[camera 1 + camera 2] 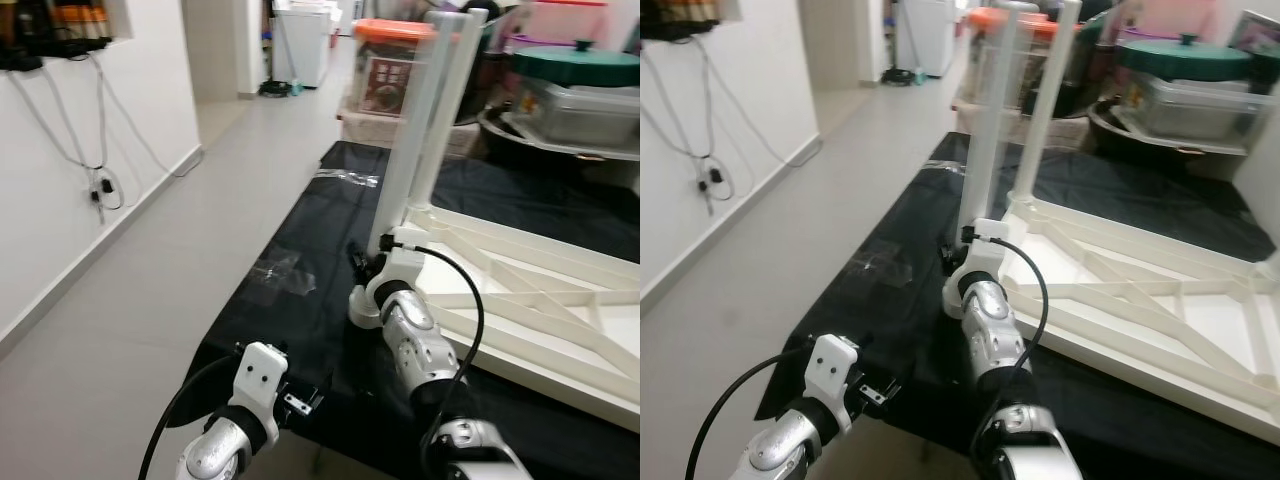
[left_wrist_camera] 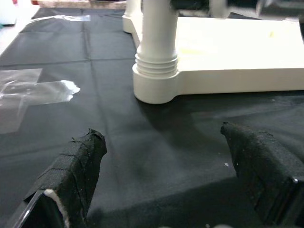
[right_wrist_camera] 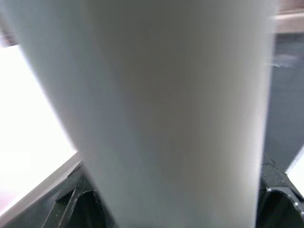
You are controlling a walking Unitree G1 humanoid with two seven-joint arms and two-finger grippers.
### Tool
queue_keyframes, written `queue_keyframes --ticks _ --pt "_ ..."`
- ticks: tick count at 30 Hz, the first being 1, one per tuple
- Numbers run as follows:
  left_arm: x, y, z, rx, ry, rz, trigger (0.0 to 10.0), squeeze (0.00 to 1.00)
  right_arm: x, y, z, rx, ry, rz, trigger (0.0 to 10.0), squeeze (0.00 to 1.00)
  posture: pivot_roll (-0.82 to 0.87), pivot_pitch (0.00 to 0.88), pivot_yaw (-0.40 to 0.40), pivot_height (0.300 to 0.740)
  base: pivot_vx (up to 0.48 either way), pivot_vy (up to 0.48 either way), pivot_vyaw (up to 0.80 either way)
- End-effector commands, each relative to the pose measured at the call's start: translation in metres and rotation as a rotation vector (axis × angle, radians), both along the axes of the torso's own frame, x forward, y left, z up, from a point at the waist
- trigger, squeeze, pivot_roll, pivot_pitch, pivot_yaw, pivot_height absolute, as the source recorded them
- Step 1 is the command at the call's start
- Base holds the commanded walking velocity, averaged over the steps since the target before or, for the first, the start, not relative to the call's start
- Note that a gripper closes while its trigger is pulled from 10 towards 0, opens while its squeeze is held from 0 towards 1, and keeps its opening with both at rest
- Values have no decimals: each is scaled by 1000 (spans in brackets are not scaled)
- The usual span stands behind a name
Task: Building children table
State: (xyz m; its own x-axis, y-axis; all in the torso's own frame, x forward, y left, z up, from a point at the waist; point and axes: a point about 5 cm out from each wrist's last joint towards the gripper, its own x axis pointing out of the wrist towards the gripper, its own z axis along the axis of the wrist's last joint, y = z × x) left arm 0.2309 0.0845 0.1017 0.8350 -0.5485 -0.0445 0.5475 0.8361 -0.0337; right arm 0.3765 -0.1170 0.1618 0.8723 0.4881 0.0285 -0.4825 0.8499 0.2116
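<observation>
Beyond the right gripper (image 1: pixel 368 262) stand an orange-lidded box (image 1: pixel 392 65), contents unclear, and a clear tub under a green lid (image 1: pixel 577 62). Two white table legs (image 1: pixel 412 140) rise from the upturned white tabletop (image 1: pixel 520 300) on a black cloth (image 1: pixel 300 330). The right gripper's two black fingers (image 3: pixel 80 202) clasp the nearer leg low down. The left gripper (image 2: pixel 166 161) hangs spread wide and empty, the leg's base just ahead of it.

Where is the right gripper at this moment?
In the head views, the right gripper is at the base of the near white table leg, at the corner of the upturned tabletop on the black cloth.
</observation>
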Motion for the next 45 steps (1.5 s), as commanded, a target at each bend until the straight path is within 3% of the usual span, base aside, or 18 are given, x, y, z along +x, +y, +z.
queue_keyframes --ticks 1,2,9,11,17,18,20,21,23,26,27,30,32,33,34,37,42,45 --pt "0 1 -3 2 15 0 10000 0 -4 20 3 1 1 224 10000 0 104 0 -65 740 0 0 0" --pt "0 1 -3 3 15 1 10000 0 -6 20 7 -35 -9 376 10000 0 110 0 -71 740 0 0 0" --pt "0 1 -3 4 15 4 10000 0 -11 24 15 -103 -16 646 10000 0 113 0 -72 740 0 0 0" --pt "0 2 -3 4 15 9 10000 0 -15 33 17 -166 -25 797 10000 0 149 0 -75 740 0 0 0" --pt "-1 3 -3 13 16 3 10000 0 -17 46 20 -203 -33 959 10000 0 178 0 -86 740 0 0 0" --pt "-1 3 -3 13 16 5 10000 0 -17 49 19 -228 -35 966 5647 0 176 0 -85 740 0 0 0" --pt "-1 3 -3 13 16 7 10000 0 -18 50 19 -244 -35 982 5647 0 176 0 -85 740 0 0 0" --pt "-1 3 -3 13 15 8 10000 0 -15 52 19 -270 -41 942 0 0 177 0 -90 740 0 0 0" --pt "-1 3 -3 12 15 10 10000 0 -9 53 20 -283 -68 839 0 0 178 0 -89 740 0 0 0" --pt "-1 3 -3 12 15 10 10000 0 -9 53 20 -283 -68 839 0 0 178 0 -89 740 0 0 0" --pt "-1 2 -3 11 16 12 10000 0 -5 52 22 -258 -88 744 0 0 177 0 -91 740 0 0 0" --pt "-2 2 -3 8 17 13 10000 0 10 37 21 -145 -65 348 0 0 173 0 -89 740 0 0 0" --pt "-2 3 -4 8 18 11 10000 0 18 20 14 -127 -12 41 0 0 168 0 -83 740 0 0 0" --pt "-2 3 -4 8 18 11 10000 0 18 20 14 -127 -12 41 0 0 168 0 -83 740 0 0 0" --pt "-2 3 -4 9 20 9 10000 0 20 4 5 -103 51 -194 0 0 157 0 -76 740 0 0 0" --pt "-2 3 -4 8 23 -1 10000 0 8 -27 -18 -79 158 -636 0 0 154 0 -77 740 0 0 0" --pt "-2 2 -5 11 23 -1 10000 0 -10 -26 -32 -34 204 -800 0 0 163 0 -82 740 0 0 0" --pt "-2 2 -5 11 22 1 10000 0 -12 -22 -34 -25 214 -824 0 0 165 0 -85 740 0 0 0"
